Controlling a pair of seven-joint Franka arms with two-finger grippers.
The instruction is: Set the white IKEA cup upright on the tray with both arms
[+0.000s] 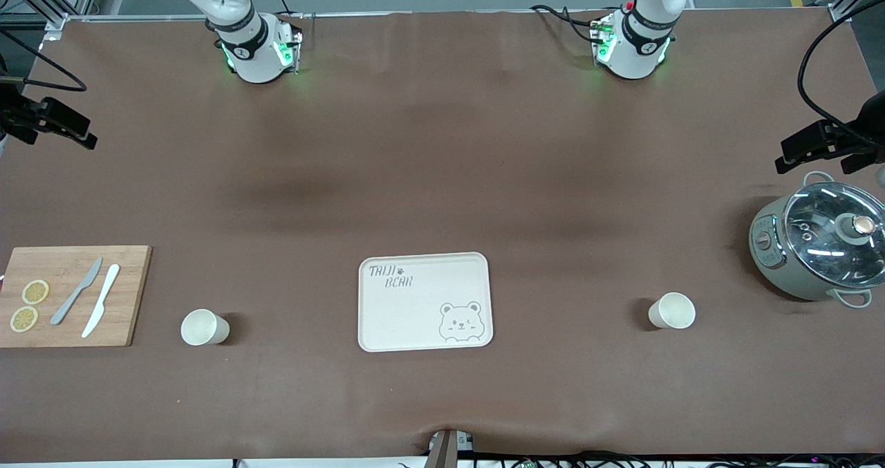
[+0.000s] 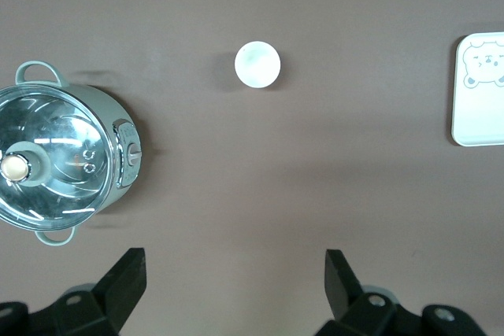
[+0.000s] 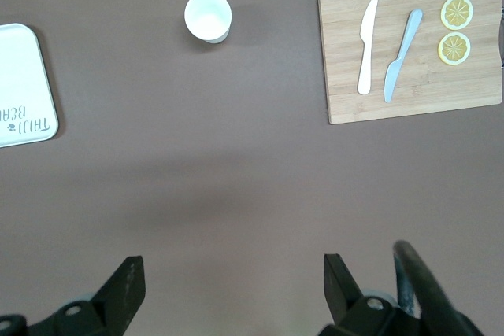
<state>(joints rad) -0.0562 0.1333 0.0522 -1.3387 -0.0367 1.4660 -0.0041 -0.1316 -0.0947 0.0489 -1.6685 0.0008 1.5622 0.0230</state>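
The cream tray (image 1: 415, 316) with its bear drawing lies in the middle of the table, near the front camera. Two white cups stand upright on the brown cloth, one on each side of it. One cup (image 1: 205, 327) (image 3: 208, 15) stands toward the right arm's end. The other cup (image 1: 672, 310) (image 2: 257, 64) stands toward the left arm's end. My left gripper (image 2: 236, 273) hangs open high over bare cloth, with nothing between its fingers. My right gripper (image 3: 235, 273) is also open and empty, high over bare cloth. The front view shows the arms' bases and both grippers.
A wooden cutting board (image 1: 135, 281) (image 3: 409, 100) with two knives and two lemon slices lies at the right arm's end. A lidded grey pot (image 1: 819, 247) (image 2: 63, 155) stands at the left arm's end. My black grippers jut in at both table ends.
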